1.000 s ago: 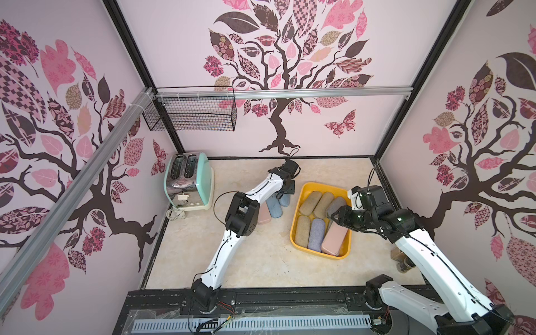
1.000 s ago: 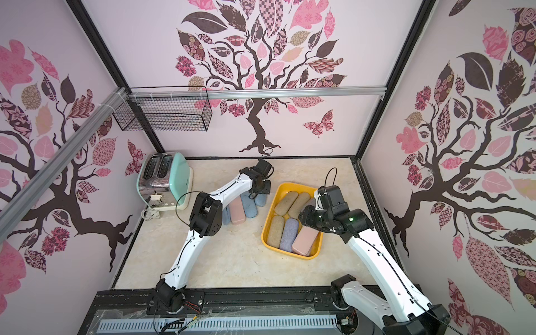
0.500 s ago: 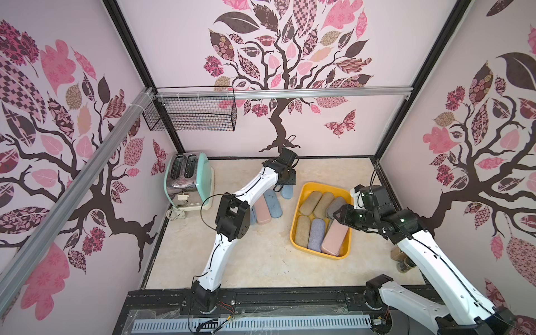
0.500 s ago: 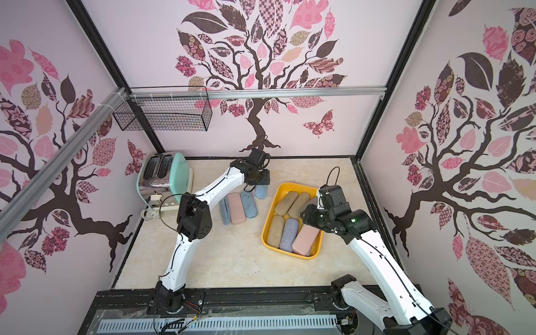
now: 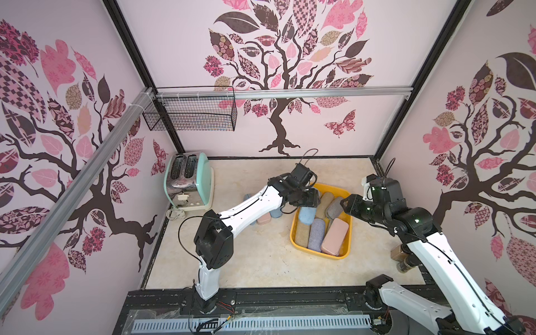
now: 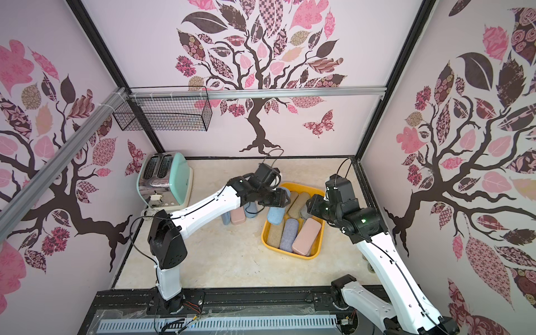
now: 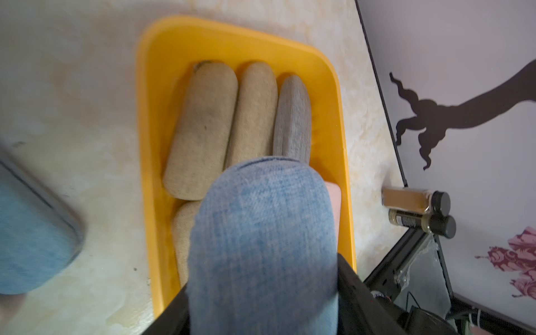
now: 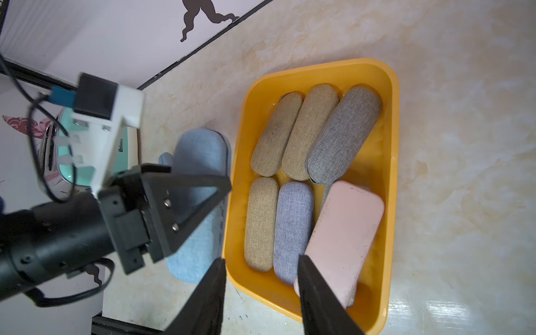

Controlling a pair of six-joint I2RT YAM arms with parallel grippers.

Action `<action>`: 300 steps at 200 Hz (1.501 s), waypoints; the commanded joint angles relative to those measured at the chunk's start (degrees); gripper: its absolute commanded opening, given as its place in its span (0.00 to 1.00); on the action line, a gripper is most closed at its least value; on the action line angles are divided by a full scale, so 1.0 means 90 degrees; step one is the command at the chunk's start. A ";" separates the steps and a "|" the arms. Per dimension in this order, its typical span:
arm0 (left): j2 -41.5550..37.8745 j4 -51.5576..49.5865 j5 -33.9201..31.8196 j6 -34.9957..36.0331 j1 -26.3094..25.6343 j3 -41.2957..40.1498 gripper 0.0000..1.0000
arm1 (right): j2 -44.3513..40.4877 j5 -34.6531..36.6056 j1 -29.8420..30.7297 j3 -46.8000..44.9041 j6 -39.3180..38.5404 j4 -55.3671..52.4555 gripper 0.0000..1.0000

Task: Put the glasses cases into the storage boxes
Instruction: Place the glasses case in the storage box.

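Note:
My left gripper [image 5: 305, 197] [image 7: 262, 290] is shut on a light blue glasses case [image 5: 307, 215] [image 6: 275, 214] [image 7: 261, 232] and holds it over the left rim of the yellow storage box [image 5: 319, 255] [image 6: 290, 254] [image 7: 145, 116] [image 8: 391, 174]. Several cases lie inside: tan, grey, lavender [image 8: 293, 229] and pink [image 5: 335, 236] [image 8: 345, 232]. Three more cases lie on the table left of the box, among them a pink one [image 6: 238, 216]. My right gripper [image 5: 346, 203] [image 8: 261, 261] hovers above the box's right side, open, with nothing between its fingers.
A mint toaster [image 5: 188, 179] stands at the back left, with its cord and plug in front of it. A black wire basket [image 5: 191, 113] hangs on the rail above it. Two spice jars [image 5: 401, 258] [image 7: 414, 200] lie by the right wall, under my right arm.
My left arm has swung from the cases on the table to the box's left rim, carrying the light blue case. My right gripper has barely moved.

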 commanded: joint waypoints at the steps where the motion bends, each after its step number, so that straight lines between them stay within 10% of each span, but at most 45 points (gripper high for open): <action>1: 0.0447 0.0305 0.0080 0.0008 0.0187 0.0322 0.53 | -0.0127 0.0088 0.0004 0.0112 0.0077 -0.0187 0.45; 83: 0.2760 -0.0545 0.0194 0.0425 0.0712 0.3006 0.57 | -0.0213 0.0087 -0.0024 -0.0018 0.0054 -0.0300 0.46; 113: 0.2808 0.0044 0.0745 0.0400 0.0832 0.2707 0.84 | -0.0158 0.0024 -0.0032 0.0081 0.0020 -0.0275 0.46; 159: 0.2647 0.0180 0.0919 0.0268 0.0830 0.2575 0.86 | -0.0150 -0.0030 -0.0034 0.0119 0.0026 -0.0251 0.46; 242: -0.0771 -0.0134 -0.0415 0.0276 0.1422 0.0865 0.86 | 0.0389 -0.0119 0.0542 0.0184 -0.0166 0.0129 0.45; 300: -0.4459 -0.0045 -0.0180 0.0671 0.4457 -0.3396 0.94 | 0.2577 0.0601 0.2567 0.0772 -0.0178 0.1443 0.44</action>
